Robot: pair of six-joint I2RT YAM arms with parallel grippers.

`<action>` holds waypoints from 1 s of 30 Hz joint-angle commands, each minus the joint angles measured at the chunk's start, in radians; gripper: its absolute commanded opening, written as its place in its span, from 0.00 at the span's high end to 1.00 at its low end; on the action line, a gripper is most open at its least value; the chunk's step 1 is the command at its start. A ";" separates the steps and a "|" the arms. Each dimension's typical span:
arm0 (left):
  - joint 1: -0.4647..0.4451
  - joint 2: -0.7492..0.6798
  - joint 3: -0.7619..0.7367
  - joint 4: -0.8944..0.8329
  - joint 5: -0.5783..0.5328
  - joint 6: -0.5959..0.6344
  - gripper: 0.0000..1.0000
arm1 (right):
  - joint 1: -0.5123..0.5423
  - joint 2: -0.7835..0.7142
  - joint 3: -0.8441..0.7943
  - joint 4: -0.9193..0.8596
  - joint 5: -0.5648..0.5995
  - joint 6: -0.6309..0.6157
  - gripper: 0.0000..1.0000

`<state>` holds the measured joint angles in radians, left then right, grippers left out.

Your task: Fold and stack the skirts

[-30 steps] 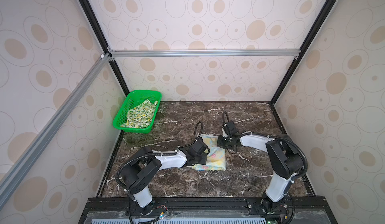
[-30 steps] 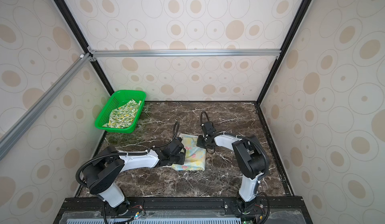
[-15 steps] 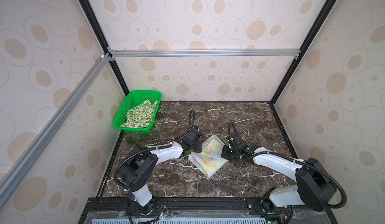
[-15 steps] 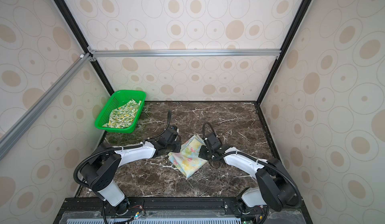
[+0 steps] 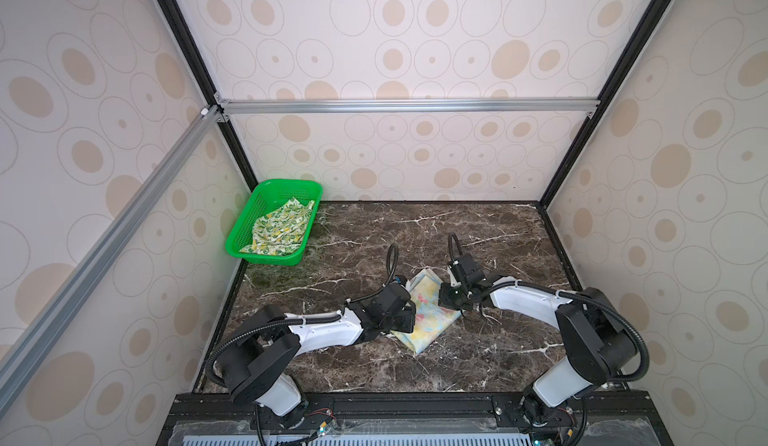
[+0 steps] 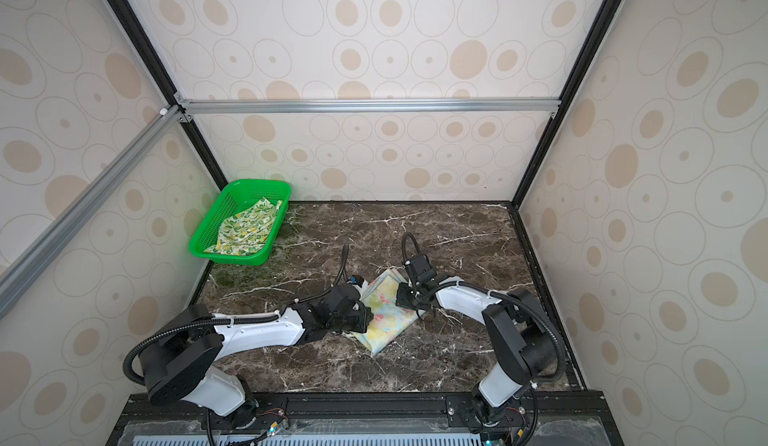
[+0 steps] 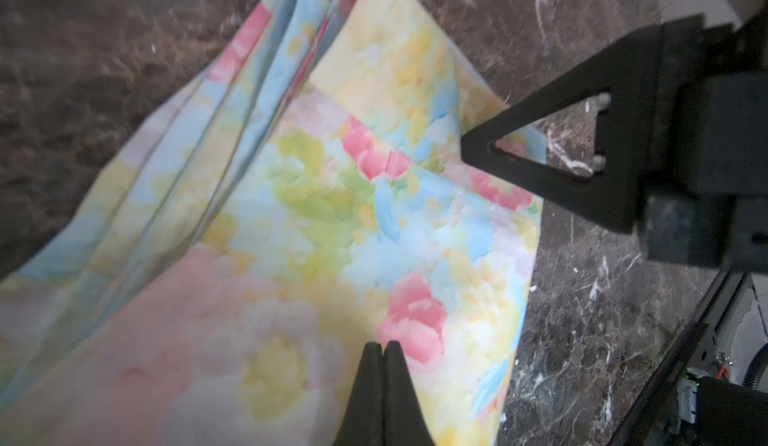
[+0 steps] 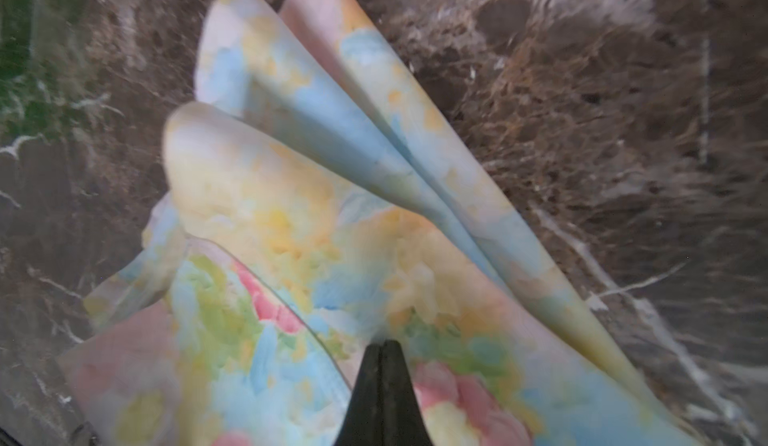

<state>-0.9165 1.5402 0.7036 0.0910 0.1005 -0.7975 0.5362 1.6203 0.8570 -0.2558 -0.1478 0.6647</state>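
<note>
**Both grippers closed at the floral skirt, folds fanning open**

The left gripper [image 7: 382, 346] has its fingers pressed tight together, tips down on the cloth. I cannot tell whether any fabric is caught between them. The right gripper [image 8: 384, 344] is closed too, and the cloth puckers at its tips, so it looks to be nipping a layer.

Between them the floral skirt [image 5: 428, 315] lies folded on the marble table [image 5: 415, 232], set at an angle. At its far end the layers splay apart like a fan.

The lemon skirt [image 5: 282, 228] lies loose in the green basket [image 5: 266, 259], well apart in the far left corner, not yet folded.

The risk I see is that a pull from only one gripper would drag the top layer and leave the rest behind. That would open the fan wider and undo the fold. Closed tips that slide could also bunch the thin cloth.
</note>
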 commanded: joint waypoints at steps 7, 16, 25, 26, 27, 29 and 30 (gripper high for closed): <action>0.016 0.023 -0.021 -0.065 -0.076 -0.043 1.00 | -0.015 0.037 -0.018 0.018 -0.030 0.027 1.00; 0.132 -0.006 -0.029 -0.149 -0.117 0.071 1.00 | 0.010 -0.084 -0.144 -0.007 -0.011 0.160 1.00; 0.207 0.035 0.046 -0.154 -0.169 0.208 1.00 | 0.102 -0.167 -0.141 -0.025 -0.012 0.213 1.00; 0.206 0.040 0.069 -0.161 -0.175 0.223 1.00 | 0.099 -0.177 -0.123 -0.046 -0.008 0.196 1.00; 0.206 0.041 0.088 -0.166 -0.179 0.234 1.00 | 0.091 -0.192 -0.110 -0.073 0.001 0.176 1.00; 0.206 0.034 0.116 -0.168 -0.182 0.250 1.00 | 0.056 -0.234 -0.100 -0.096 -0.016 0.137 0.99; 0.206 0.028 0.129 -0.169 -0.178 0.254 1.00 | 0.023 -0.251 -0.102 -0.104 -0.047 0.116 0.90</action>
<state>-0.7181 1.5753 0.7681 -0.0479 -0.0414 -0.6060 0.6086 1.4307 0.7246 -0.2989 -0.1703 0.8276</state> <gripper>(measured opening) 0.047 0.073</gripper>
